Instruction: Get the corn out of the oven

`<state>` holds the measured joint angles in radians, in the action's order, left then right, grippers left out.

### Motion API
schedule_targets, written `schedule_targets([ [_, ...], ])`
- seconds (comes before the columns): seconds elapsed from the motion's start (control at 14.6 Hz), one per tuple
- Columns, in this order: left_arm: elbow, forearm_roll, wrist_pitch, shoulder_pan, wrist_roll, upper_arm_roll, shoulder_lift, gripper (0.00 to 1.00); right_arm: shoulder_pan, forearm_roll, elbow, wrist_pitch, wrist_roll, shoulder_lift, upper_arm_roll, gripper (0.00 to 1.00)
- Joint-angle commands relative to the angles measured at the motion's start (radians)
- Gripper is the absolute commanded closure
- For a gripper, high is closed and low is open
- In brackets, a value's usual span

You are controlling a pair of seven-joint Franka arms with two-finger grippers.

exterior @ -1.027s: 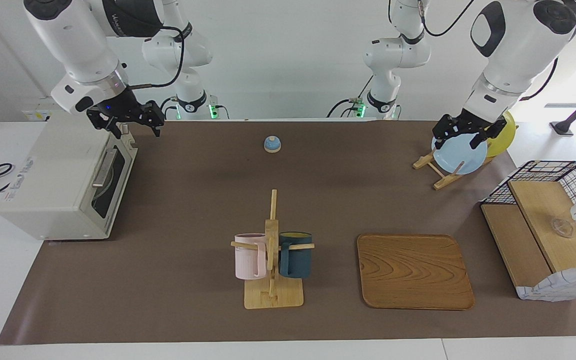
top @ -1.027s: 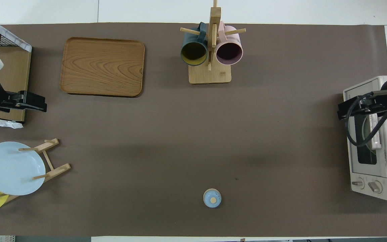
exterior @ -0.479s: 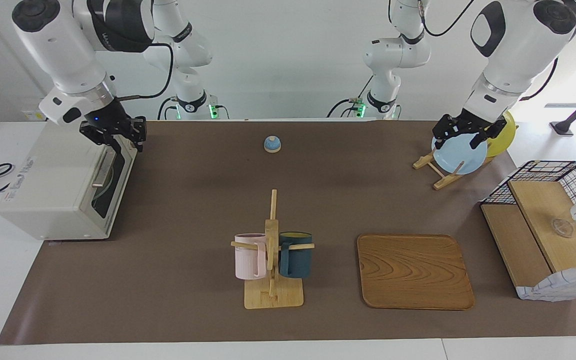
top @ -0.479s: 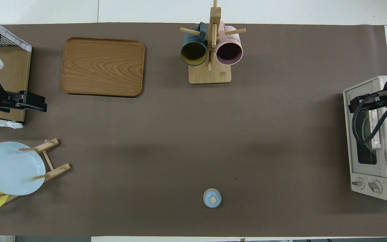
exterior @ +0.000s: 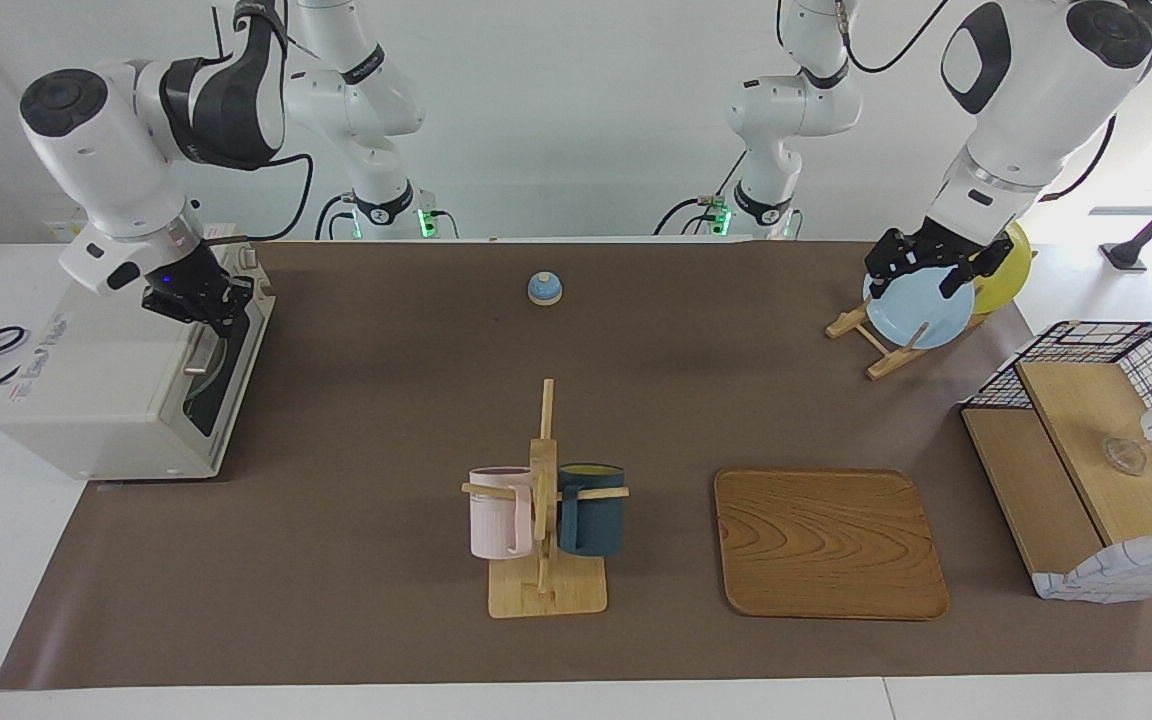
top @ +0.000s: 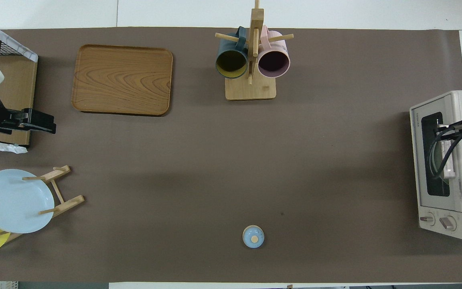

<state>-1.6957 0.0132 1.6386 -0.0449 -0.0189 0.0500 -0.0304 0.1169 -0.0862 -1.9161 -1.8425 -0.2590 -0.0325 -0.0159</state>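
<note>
The off-white oven (exterior: pixel 106 380) (top: pixel 417 160) stands at the right arm's end of the table, its dark glass door (exterior: pixel 228 365) closed. My right gripper (exterior: pixel 204 305) (top: pixel 441 130) has come down on the door's metal bar handle (exterior: pixel 202 348) (top: pixel 450 164) and is shut on it. The corn is hidden; only a dim round shape shows through the glass. My left gripper (exterior: pixel 921 275) (top: pixel 48 123) waits open in the air over the table.
A wooden rack holds the blue plate and a yellow plate (exterior: pixel 1006 265). A wire-and-wood basket (exterior: pixel 1096 460), a wooden tray (exterior: pixel 829 543), a mug tree (exterior: pixel 541 510) with pink and dark blue mugs, and a small blue bell (exterior: pixel 544 288) are on the brown mat.
The right gripper moved from above the front of the oven down onto the door handle and closed from open to shut. The left arm stayed still.
</note>
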Motion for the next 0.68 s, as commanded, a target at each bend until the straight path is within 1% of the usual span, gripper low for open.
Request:
schedule_targets([
  [0.0,-0.002,-0.021,-0.005,0.002,0.002,0.001,-0.011,0.0,0.026,-0.03,-0.07,-0.064,-0.003,-0.024,0.004,1.0],
  [0.27,-0.002,-0.021,-0.006,0.002,0.002,0.001,-0.011,0.0,0.027,-0.119,-0.08,-0.069,-0.002,-0.017,0.005,1.0],
  [0.62,-0.002,-0.021,-0.017,0.002,0.007,0.002,-0.011,0.0,0.043,-0.121,-0.115,-0.072,0.0,-0.018,0.004,1.0],
])
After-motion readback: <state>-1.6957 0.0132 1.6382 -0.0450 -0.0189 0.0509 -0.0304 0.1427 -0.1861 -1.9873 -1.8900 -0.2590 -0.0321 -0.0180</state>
